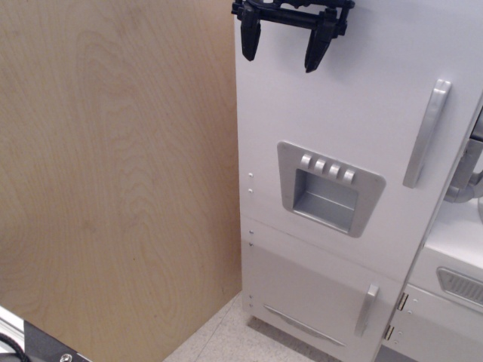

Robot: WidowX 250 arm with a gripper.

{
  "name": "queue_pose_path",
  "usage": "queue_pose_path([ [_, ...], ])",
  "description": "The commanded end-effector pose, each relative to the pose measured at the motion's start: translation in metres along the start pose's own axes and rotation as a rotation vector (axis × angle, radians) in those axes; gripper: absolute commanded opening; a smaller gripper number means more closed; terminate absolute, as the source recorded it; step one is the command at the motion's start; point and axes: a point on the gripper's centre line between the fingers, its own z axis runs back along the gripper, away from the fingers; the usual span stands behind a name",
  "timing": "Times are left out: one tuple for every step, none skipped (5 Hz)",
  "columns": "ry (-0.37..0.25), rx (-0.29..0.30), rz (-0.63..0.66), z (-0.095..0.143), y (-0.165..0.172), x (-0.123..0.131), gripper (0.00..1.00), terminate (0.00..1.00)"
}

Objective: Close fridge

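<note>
The tall white fridge (pixel 347 121) fills the right half of the view. Its big door lies flush with the cabinet front, so no shelves show. The door carries a grey vertical handle (pixel 427 134) at the right and a grey recessed four-button dispenser panel (pixel 329 188) in the middle. My black gripper (pixel 283 50) is at the top of the frame, against the upper left part of the door. Its two fingers (pixel 250 41) are spread apart and hold nothing.
A large plywood panel (pixel 113 173) stands left of the fridge. Below the big door is a smaller white lower door with a short grey handle (pixel 367 309). A white unit with a grey vent (pixel 457 283) stands at the lower right. Speckled floor (pixel 226 339) shows at the bottom.
</note>
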Motion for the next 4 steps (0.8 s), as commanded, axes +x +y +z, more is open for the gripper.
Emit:
queue_pose_path([
  [-0.070, -0.024, -0.007, 0.018, 0.002, 0.007, 1.00, 0.00],
  [-0.115, -0.022, -0.076, 0.019, 0.009, -0.018, 1.00, 0.00],
  [-0.152, -0.048, -0.135, 0.027, 0.019, -0.044, 1.00, 0.00],
  [-0.147, -0.044, -0.189, 0.029, 0.025, -0.063, 1.00, 0.00],
])
